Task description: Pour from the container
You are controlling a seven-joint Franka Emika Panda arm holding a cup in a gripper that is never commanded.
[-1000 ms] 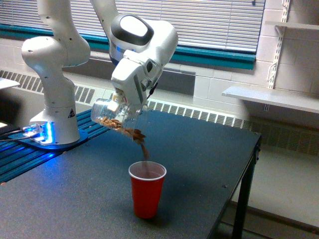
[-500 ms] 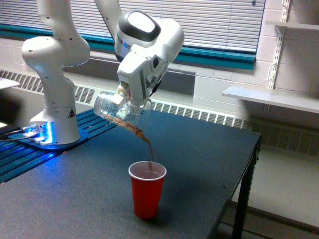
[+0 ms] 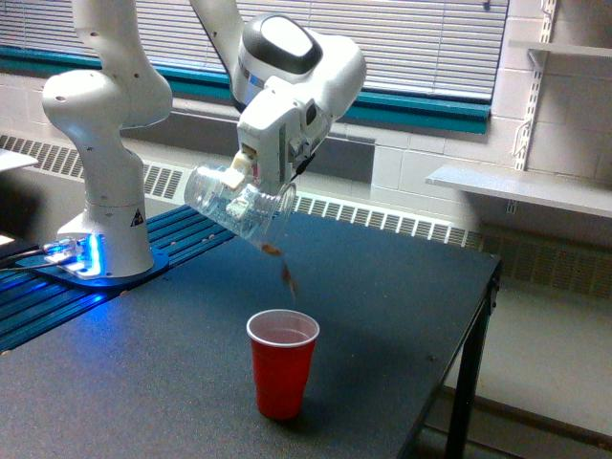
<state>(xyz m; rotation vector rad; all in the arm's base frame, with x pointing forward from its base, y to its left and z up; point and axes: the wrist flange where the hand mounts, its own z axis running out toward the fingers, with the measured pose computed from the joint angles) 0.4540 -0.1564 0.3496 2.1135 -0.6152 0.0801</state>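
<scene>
A dark, speckled surface (image 3: 382,316) fills the near part of the scene, its black leg dropping at the exterior view's right. On it stands a red cup (image 3: 283,363), upright with a pale inside. Above and left of it the hand (image 3: 251,186) grips the container (image 3: 239,204), a clear cup tipped mouth-down toward the right; a few brown pieces (image 3: 285,273) hang in the air between its rim and the red cup. Behind run closed blinds (image 3: 421,43), a teal sill, a pale block wall and a shelf (image 3: 521,186) at far right.
</scene>
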